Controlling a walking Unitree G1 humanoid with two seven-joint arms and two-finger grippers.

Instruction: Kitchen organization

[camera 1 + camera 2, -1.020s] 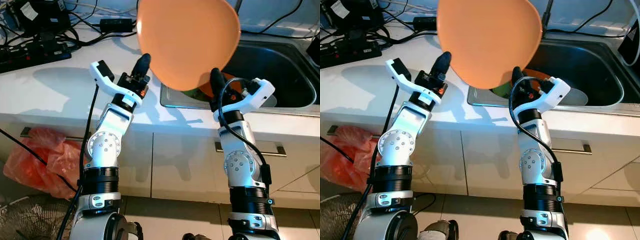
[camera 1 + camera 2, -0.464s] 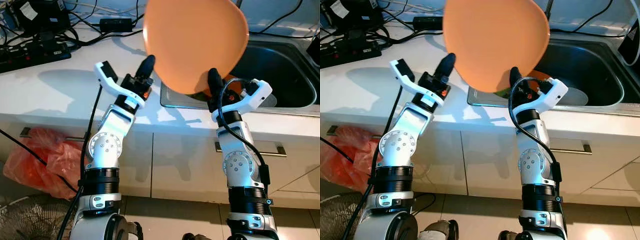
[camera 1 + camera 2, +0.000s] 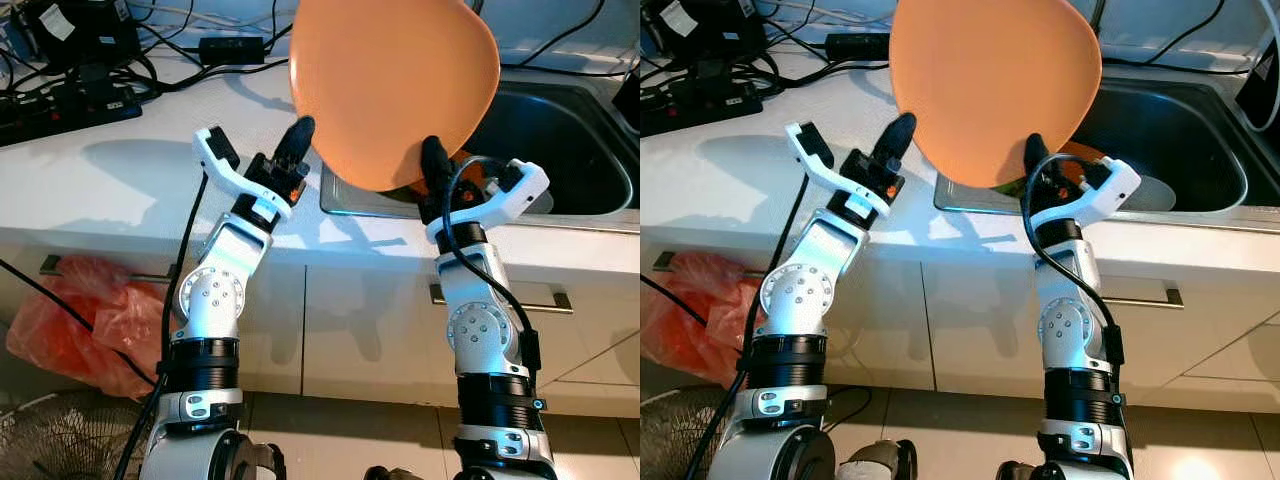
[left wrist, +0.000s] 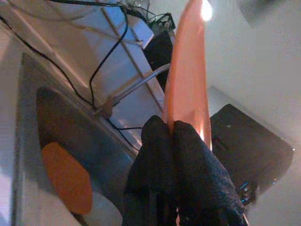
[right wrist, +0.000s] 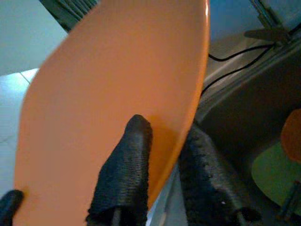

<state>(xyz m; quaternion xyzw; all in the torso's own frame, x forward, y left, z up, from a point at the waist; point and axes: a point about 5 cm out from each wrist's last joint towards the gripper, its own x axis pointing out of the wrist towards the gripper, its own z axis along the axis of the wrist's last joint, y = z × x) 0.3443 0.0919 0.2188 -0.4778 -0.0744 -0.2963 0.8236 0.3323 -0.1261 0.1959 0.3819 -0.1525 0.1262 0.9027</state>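
A large orange plate (image 3: 395, 80) is held tilted on edge above the counter, at the near left corner of the steel sink (image 3: 560, 130). My left gripper (image 3: 300, 132) is shut on the plate's lower left rim. In the left wrist view its black fingers (image 4: 160, 141) pinch the thin orange edge (image 4: 188, 70). My right gripper (image 3: 432, 152) is shut on the lower right rim. In the right wrist view one finger (image 5: 124, 165) lies on the plate's face (image 5: 113, 75) and the other sits behind the rim. In the sink lie a smaller orange plate (image 3: 1072, 160), a green one (image 3: 1005, 183) and a white one (image 3: 1150, 190).
Power strips and black cables (image 3: 70, 100) crowd the back left of the white counter (image 3: 100, 190). A tap (image 4: 136, 87) rises behind the sink. Below are cabinet doors with bar handles (image 3: 550, 298), a red plastic bag (image 3: 80, 320) and a fan grille (image 3: 50, 450) on the floor.
The left gripper has shifted the orange plate a little to the right, toward the sink. The left arm has swung a little to the right.
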